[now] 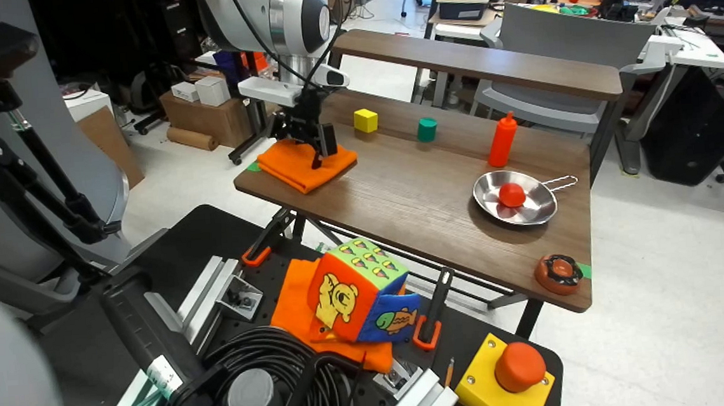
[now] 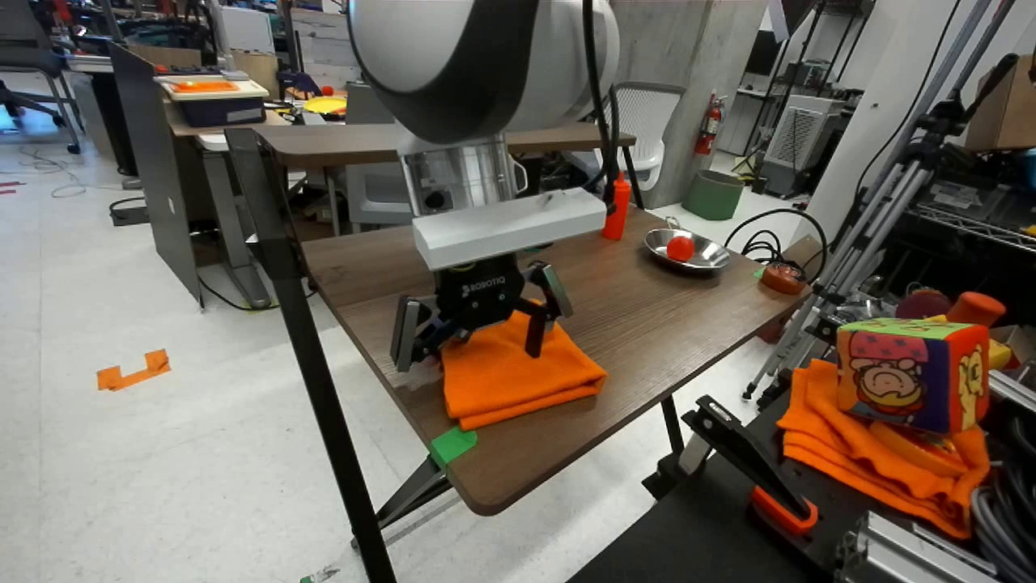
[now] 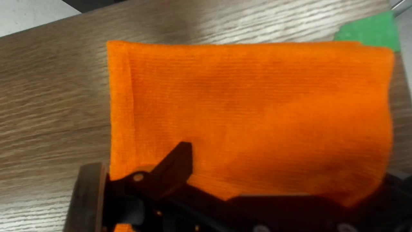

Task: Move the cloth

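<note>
The cloth is a plain bright orange folded square lying flat at one end of the brown table. It shows in both exterior views (image 1: 306,176) (image 2: 518,393) and fills the middle of the wrist view (image 3: 254,96). My gripper (image 2: 469,348) is over the cloth, pointing down, with its fingers wide apart. One fingertip is low over the cloth's top; whether it touches cannot be told. The other finger is near the cloth's edge on the table-end side. Nothing is seen between the fingers being held. In the wrist view the gripper (image 3: 286,196) hides the cloth's lower edge.
On the table (image 1: 412,187) stand a yellow block (image 1: 366,120), a green cylinder (image 1: 427,129), a red bottle (image 1: 503,140), a metal pan (image 1: 483,188) with a red ball (image 1: 512,195), and a round orange-brown object (image 1: 558,274). A raised shelf (image 1: 473,61) runs behind. Green tape (image 2: 453,445) marks the corner.
</note>
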